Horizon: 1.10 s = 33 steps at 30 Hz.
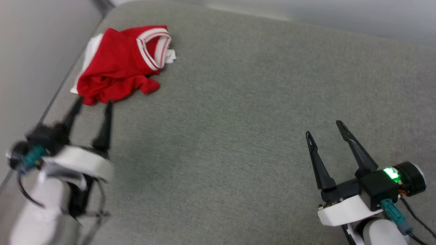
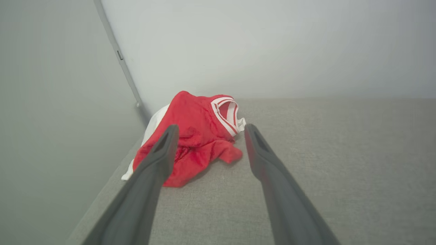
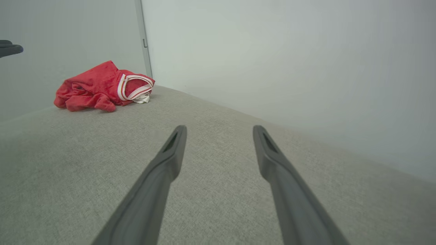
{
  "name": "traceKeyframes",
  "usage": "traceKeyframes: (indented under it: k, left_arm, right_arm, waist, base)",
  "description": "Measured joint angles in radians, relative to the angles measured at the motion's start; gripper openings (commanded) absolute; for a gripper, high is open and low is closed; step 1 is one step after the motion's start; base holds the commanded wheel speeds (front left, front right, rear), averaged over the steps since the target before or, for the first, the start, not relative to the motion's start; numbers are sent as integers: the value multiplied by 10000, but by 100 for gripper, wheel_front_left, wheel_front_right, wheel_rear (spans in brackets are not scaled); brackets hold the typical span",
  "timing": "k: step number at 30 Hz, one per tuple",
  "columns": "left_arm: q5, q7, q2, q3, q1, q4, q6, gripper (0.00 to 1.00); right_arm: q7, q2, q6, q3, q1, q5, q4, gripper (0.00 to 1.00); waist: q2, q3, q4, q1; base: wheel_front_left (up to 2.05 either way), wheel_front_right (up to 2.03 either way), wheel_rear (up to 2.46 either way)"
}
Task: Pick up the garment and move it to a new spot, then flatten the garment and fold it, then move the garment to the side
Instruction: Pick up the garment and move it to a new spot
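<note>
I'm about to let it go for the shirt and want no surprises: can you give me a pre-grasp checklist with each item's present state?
1. Left end effector open: ok, fingers spread wide.
2. Left end effector aimed at the garment: ok, tips point at its near red edge.
3. Fingers touching cloth: not yet, still short of it.
4. Garment free to lift: ok, lies alone near the grey surface's left edge.
5. Garment flat: not ok, bunched up.
6. Right end effector out of the way: ok, open, far to the right.
</note>
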<state>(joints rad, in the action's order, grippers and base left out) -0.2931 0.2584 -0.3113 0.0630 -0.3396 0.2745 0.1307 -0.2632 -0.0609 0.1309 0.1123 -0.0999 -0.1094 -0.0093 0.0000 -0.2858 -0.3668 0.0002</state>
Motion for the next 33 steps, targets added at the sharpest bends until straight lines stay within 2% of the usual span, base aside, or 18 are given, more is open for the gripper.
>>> traceKeyframes:
  k: [3, 8, 13, 19, 22, 29, 30, 31, 33]
  left_arm:
    - [-1285, -740, -1300, 715, -1327, 794, 0, 100]
    - [-3338, -3185, -3313, 2188, -3169, 1724, 0, 100]
    - [-5053, -5313, -4558, 2989, -4566, 2485, 0, 100]
    - [-6744, -7164, -5283, 3455, -5474, 3055, 0, 100]
    - [-7093, -7503, -5597, 3572, -5731, 3214, 0, 100]
    - [-7678, -8038, -5822, 4015, -6144, 3473, 0, 100]
    - [-7810, -8146, -5823, 4061, -6195, 3547, 0, 53]
    - [-7898, -8218, -5835, 4138, -6267, 3547, -2, 0]
    - [-7938, -8174, -5862, 4274, -6331, 3509, -4, 0]
  right_arm:
    - [2, -148, 0, 4, -75, -128, -326, 100]
    - [176, -313, 0, -58, -384, -232, -974, 100]
    - [353, -380, 0, 6, -448, -263, -1467, 100]
    - [424, -382, 0, 54, -494, -420, -1804, 100]
    - [433, -355, 0, 86, -564, -510, -1860, 100]
    - [355, -303, 0, 8, -596, -591, -1964, 100]
    - [351, -295, 2, 4, -598, -596, -1965, 100]
    - [349, -291, 2, -12, -598, -619, -1965, 100]
    - [347, -278, 2, -29, -598, -671, -1939, 100]
  waist:
    - [0, -506, 308, 0]
    - [0, -1357, 843, 1]
    - [0, -2167, 1315, 1]
    - [0, -3012, 1813, 0]
    - [0, -3355, 2040, 0]
    - [0, -3893, 2417, 0]
    - [0, -3931, 2444, 0]
    - [0, -3955, 2460, 0]
    - [0, -3959, 2461, -1]
  base:
    - [0, 0, 0]
    - [0, 0, 0]
    - [0, 0, 0]
    - [0, 0, 0]
    - [0, 0, 0]
    - [0, 0, 0]
    - [0, 0, 0]
    - [0, 0, 0]
    - [0, 0, 0]
